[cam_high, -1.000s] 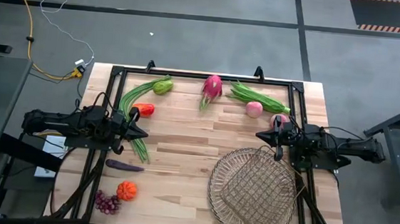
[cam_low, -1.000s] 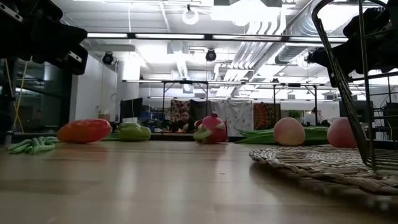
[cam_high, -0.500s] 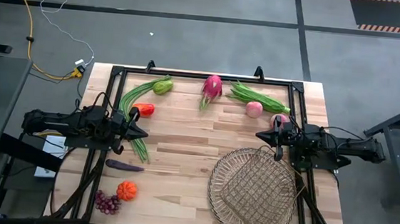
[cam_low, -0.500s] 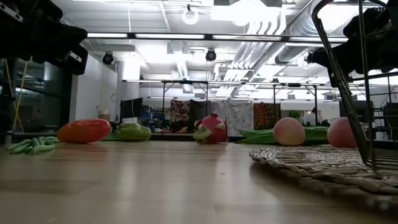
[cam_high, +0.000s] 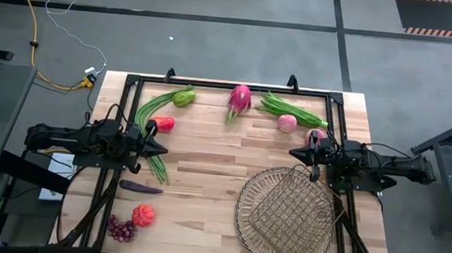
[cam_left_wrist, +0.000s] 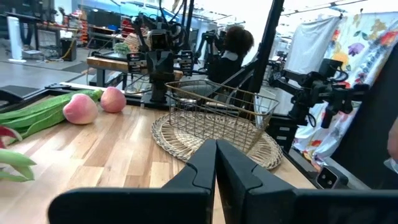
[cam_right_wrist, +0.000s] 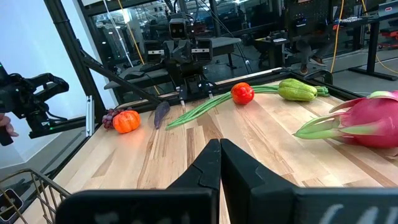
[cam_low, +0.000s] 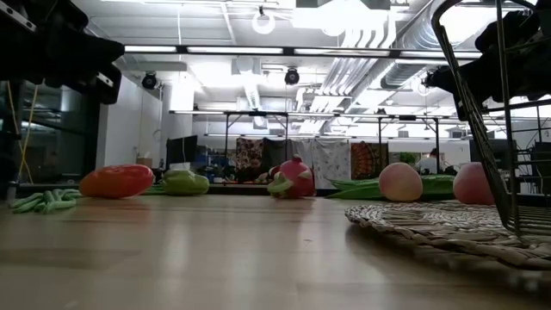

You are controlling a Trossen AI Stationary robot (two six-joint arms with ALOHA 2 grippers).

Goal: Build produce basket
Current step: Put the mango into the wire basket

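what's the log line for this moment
left gripper: shut, idle | right gripper: shut, idle | basket: empty | produce: on table

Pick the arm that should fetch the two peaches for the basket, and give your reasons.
Right. The right gripper, fingers shut, sits beside the peaches and the basket. The left gripper, also shut, waits across the table near the red pepper.

- Pale wooden worktop (cam_high: 207,161).
- Basket (cam_high: 286,218) on its right front.
- Dragon fruit (cam_high: 239,98), peaches (cam_high: 288,122), beans (cam_high: 292,109) along the back.
- Pumpkin (cam_high: 143,214), grapes (cam_high: 120,229), eggplant (cam_high: 140,188) front left.
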